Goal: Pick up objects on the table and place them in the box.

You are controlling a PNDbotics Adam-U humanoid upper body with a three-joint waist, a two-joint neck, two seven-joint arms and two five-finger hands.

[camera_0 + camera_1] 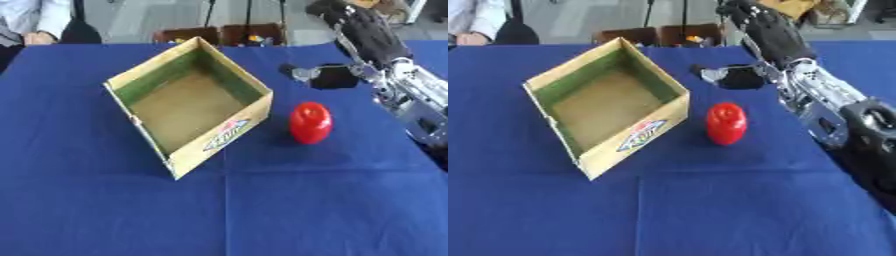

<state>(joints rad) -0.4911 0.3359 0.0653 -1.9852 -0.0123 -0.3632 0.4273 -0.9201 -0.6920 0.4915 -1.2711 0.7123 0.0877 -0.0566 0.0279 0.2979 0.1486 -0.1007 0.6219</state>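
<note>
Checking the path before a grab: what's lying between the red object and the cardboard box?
Nothing: only bare blue tablecloth separates the red object from the box, clearest in the left eye view.

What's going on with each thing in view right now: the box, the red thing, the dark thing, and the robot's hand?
Box: open at the top, nothing inside, resting on the blue table.
Red object: upright on the cloth, right of the box, apart from it, untouched.
Dark object: the right hand's thumb, raised above the cloth.
Right hand: raised above the far edge, holding nothing.
Left hand: not in view.
</note>
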